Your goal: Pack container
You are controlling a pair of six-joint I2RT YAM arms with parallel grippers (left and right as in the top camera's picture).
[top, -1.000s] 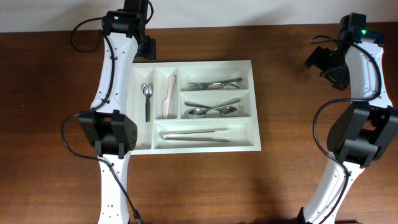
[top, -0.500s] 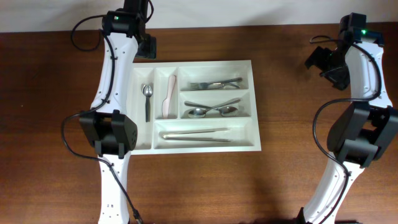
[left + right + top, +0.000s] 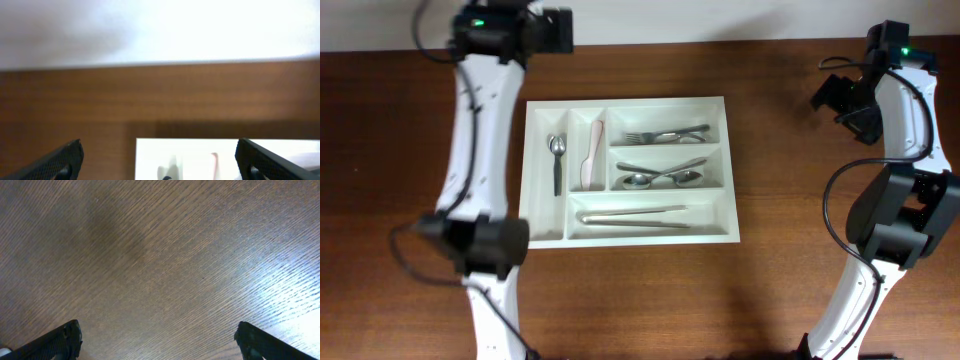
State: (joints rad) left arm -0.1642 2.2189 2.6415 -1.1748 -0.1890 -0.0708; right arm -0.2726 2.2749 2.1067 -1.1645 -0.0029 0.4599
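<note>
Your container (image 3: 548, 222) sits flat on the table (image 3: 790, 200), left of centre in the overhead view, long side running left to right, between the two arms.

Contents as you see them from above:
- leftmost narrow slot: one small dark-handled spoon (image 3: 557, 160)
- next narrow slot: a pale pinkish knife-shaped piece (image 3: 592, 155)
- far medium compartment: forks (image 3: 665, 134)
- medium compartment below it: spoons (image 3: 662, 177)
- long compartment on the near side: two long metal pieces (image 3: 632, 217) lying side by side. Can't tell what they are.

Left gripper (image 3: 558, 30) is at the back edge of the table, just past the container's far-left corner and apart from it. Your left wrist view is blurred, but both fingers (image 3: 65, 160) show in the bottom corners, spread wide with nothing gripped. Past them you see the container's far rim at the bottom of the frame, then a band of wood, then a white wall (image 3: 160, 25).

Right gripper (image 3: 832, 95) is well apart from the container, off to its right and toward the far side of the table. In your right wrist view the fingertips (image 3: 62, 340) sit in both lower corners, jaws wide apart and holding nothing, with only wood grain under them.

Neither gripper touches the container or the cutlery.
</note>
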